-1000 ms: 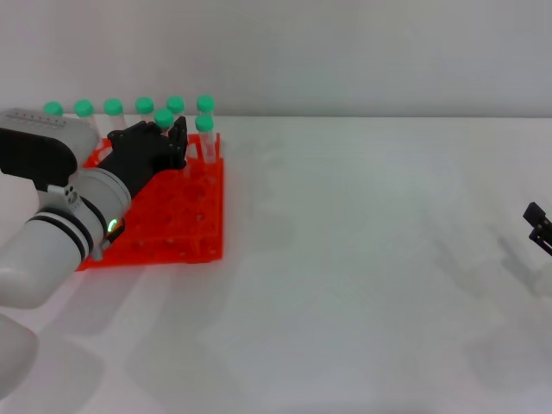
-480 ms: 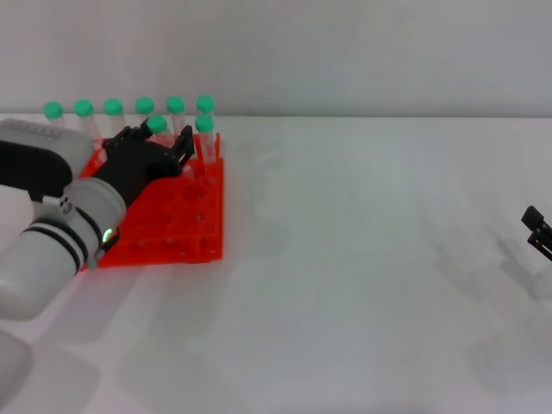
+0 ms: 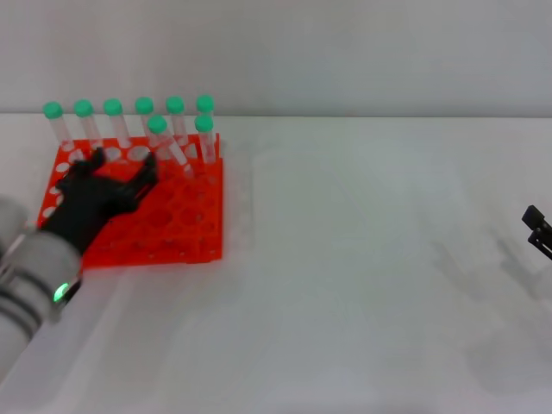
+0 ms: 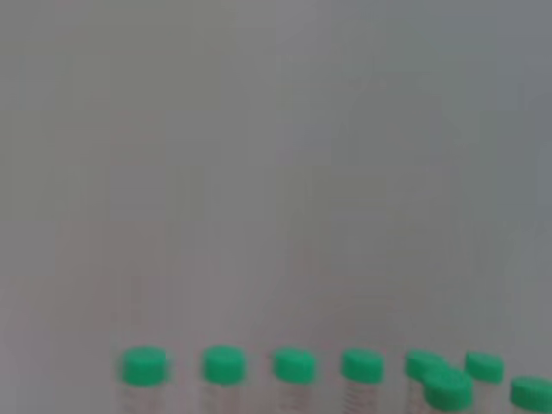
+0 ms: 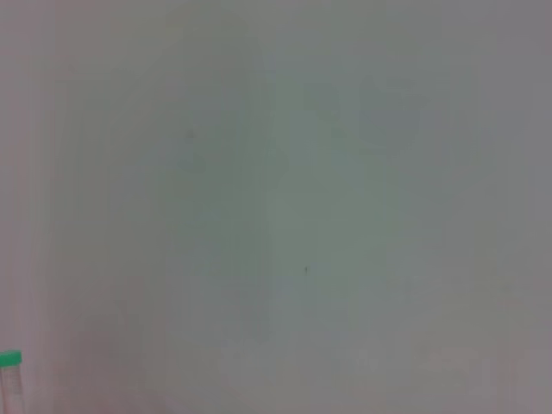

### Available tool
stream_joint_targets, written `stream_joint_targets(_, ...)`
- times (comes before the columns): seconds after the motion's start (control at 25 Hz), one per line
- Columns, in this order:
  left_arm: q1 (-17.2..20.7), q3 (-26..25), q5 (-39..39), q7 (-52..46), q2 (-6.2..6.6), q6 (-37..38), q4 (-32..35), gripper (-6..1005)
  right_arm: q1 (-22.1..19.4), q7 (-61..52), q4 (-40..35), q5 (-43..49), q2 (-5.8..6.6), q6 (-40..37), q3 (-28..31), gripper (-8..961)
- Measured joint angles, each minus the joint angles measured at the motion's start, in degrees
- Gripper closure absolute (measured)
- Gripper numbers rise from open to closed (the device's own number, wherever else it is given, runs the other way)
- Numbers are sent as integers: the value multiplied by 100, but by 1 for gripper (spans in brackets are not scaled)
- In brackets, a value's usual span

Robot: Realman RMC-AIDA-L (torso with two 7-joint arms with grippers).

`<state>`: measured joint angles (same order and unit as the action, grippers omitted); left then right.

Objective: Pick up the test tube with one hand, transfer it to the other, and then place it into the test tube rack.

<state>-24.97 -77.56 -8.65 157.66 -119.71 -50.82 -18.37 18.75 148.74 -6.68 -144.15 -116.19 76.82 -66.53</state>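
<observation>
The orange-red test tube rack (image 3: 194, 228) stands at the far left of the white table. A green-capped test tube (image 3: 158, 126) stands in its second row, leaning slightly, apart from my gripper. My left gripper (image 3: 121, 166), black with a green light on its wrist, hovers over the rack's left part with its fingers spread and empty. Only a black tip of my right gripper (image 3: 536, 229) shows at the table's right edge. The left wrist view shows a row of green caps (image 4: 293, 365) and one nearer cap (image 4: 448, 388).
Several other green-capped tubes (image 3: 113, 108) stand in the rack's back row, and one more (image 3: 203, 124) at its right end. The white table (image 3: 362, 259) stretches from the rack to the right gripper. One green cap (image 5: 9, 359) shows in the right wrist view.
My left gripper has let go of the tube in the second row and drawn back toward me and to the left, fingers now spread. The right gripper has stayed put.
</observation>
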Motion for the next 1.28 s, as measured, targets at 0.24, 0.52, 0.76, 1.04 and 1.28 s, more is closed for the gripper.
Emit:
stream_joint_targets(0.24,995,-23,-735,-55,-2,-1968,414,184,-50,91,0,-19,2,-9,71,120)
stream_joint_targets(0.52,1618,-10,-1177,-372,-25,-3412,1260,189,-92,513,136,-27,0,67,462,120)
stream_joint_targets(0.76,1803,-29,-1181,-523,-38,-3680,1364,193,-90,539,303,-38,-1,215,799,119)
stream_joint_targets(1.04,1861,75,-1100,-491,-44,-3747,1426,197,-94,554,470,-43,0,291,973,117)
stream_joint_targets(1.28,1833,274,-979,-511,-37,-3761,1420,196,-94,569,630,-85,0,412,1215,116)
